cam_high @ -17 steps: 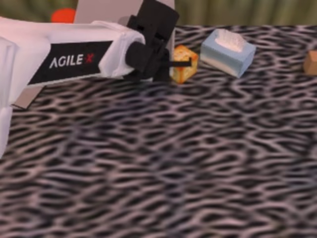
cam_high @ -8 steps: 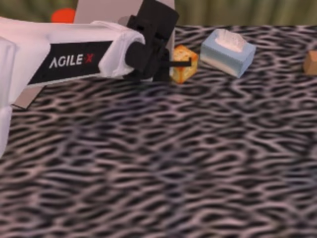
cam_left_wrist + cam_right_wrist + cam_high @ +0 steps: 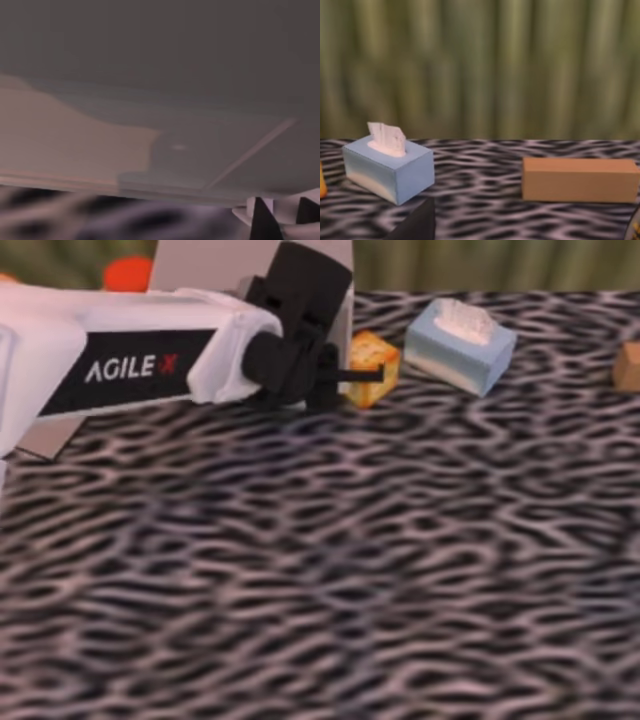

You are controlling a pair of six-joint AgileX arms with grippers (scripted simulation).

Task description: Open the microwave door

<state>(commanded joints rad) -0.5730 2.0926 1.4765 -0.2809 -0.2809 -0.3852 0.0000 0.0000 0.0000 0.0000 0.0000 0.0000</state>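
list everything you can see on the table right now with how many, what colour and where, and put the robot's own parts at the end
microwave: one, light grey, far left of the table
microwave door: one, grey, close before the left wrist camera
orange object: one, far left edge, beside the microwave
yellow-orange block: one, right of the microwave
tissue box: one, pale blue, far centre
cardboard box: one, tan, far right
left arm: one, white and black, reaching to the microwave
right arm: black gripper finger at the bottom of the right wrist view

Simulated tabletop (image 3: 350,570), green curtain (image 3: 480,65) backdrop

Desk (image 3: 330,570): you get black-and-white ripples.
Microwave (image 3: 215,262): light grey.
Tissue box (image 3: 460,345): pale blue.
Long box (image 3: 580,179): tan.
Left arm (image 3: 120,360): white, black label.
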